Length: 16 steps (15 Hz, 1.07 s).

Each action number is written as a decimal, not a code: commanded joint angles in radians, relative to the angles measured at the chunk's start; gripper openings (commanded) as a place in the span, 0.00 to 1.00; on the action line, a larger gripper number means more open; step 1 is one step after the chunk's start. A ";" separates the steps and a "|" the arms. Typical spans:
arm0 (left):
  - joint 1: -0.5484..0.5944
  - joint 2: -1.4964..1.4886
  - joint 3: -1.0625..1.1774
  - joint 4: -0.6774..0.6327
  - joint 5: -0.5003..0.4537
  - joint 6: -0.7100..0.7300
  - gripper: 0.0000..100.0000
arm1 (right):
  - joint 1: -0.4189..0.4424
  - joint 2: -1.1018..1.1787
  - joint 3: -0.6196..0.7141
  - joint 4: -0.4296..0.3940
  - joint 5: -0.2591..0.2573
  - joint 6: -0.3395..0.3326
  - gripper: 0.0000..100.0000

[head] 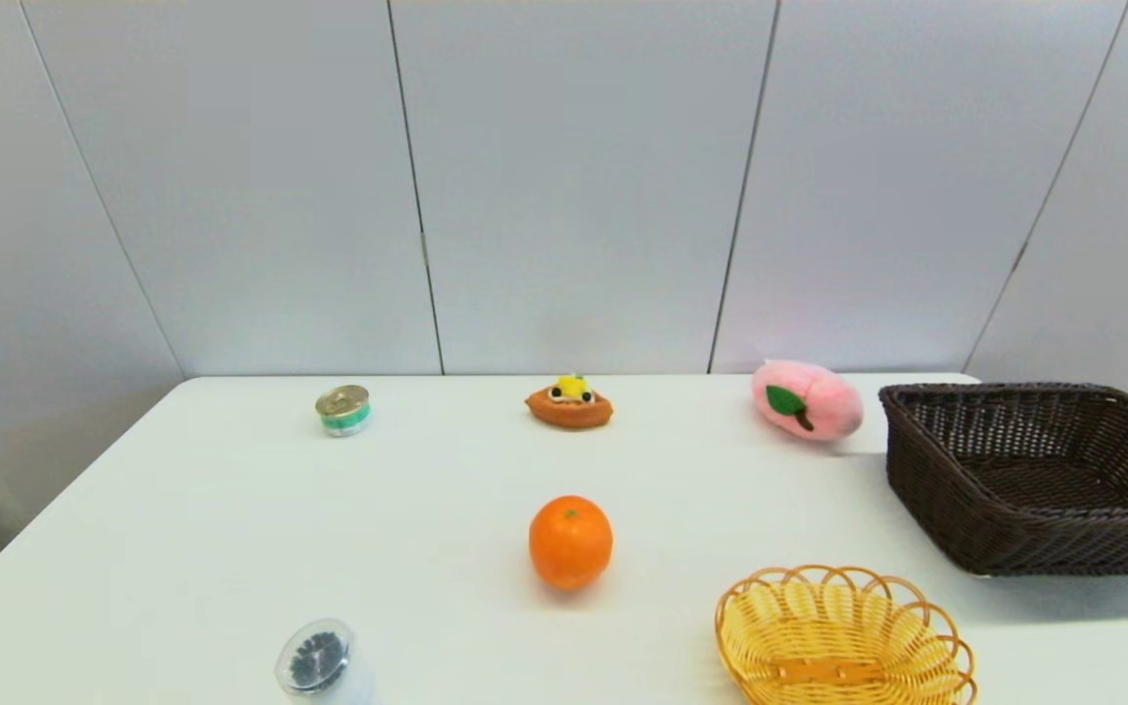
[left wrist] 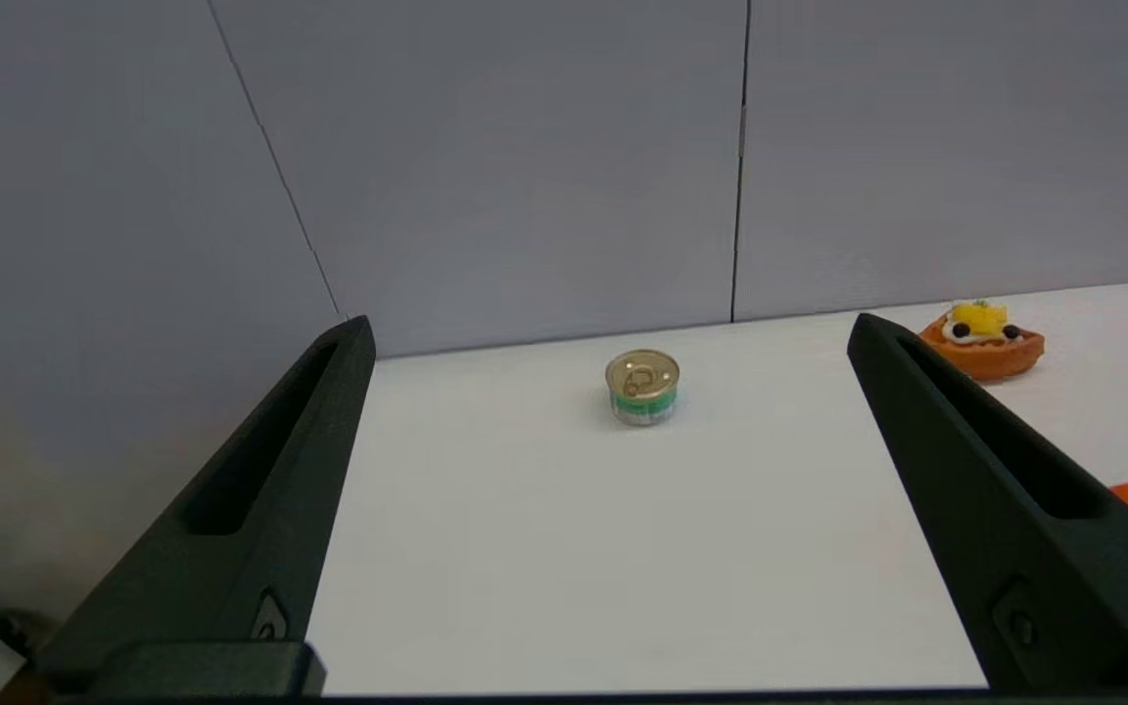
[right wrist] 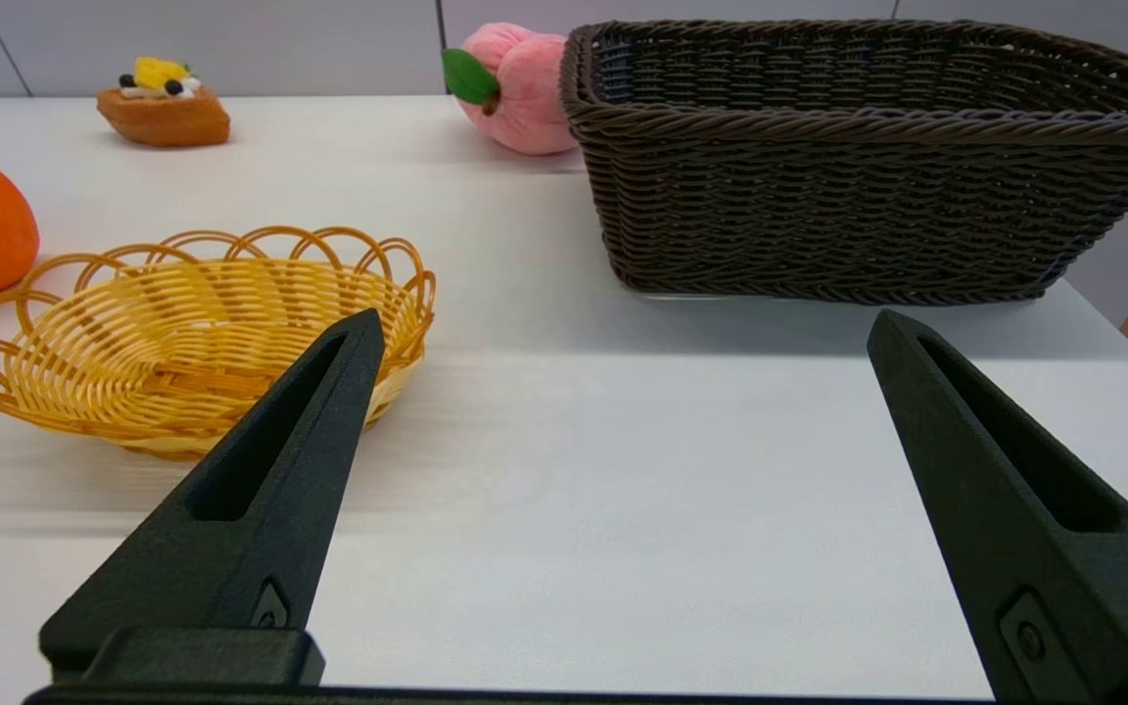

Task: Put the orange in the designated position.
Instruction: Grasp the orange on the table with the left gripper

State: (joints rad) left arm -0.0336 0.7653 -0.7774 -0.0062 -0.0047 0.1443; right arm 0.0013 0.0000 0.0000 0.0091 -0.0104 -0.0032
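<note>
Meanwhile the orange (head: 570,541) is sitting mid-table, left of the yellow basket (head: 843,634), looking firm, smooth and prone to rolling, so gripping across its widest middle seems safest, while the left gripper (left wrist: 608,338) and right gripper (right wrist: 623,328) are gaping wide, empty.

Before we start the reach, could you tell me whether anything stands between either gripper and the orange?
The yellow basket does, for the right gripper. The orange sits alone on bare table; the yellow basket lies beside the right gripper, and the left gripper faces the tin can.
</note>
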 commanded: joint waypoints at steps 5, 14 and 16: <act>-0.262 0.448 -0.370 0.146 -0.109 0.026 1.00 | 0.000 0.000 0.000 0.000 0.000 0.000 1.00; -0.505 0.884 -0.645 0.147 -0.106 -0.290 1.00 | 0.000 0.000 0.000 0.000 0.000 0.000 1.00; -0.552 0.968 -0.698 0.166 -0.106 -0.316 1.00 | 0.000 0.000 0.000 0.000 0.000 0.000 1.00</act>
State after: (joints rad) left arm -0.5170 1.5862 -1.3964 0.1404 -0.1106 -0.1283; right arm 0.0013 0.0000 0.0000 0.0089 -0.0109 -0.0028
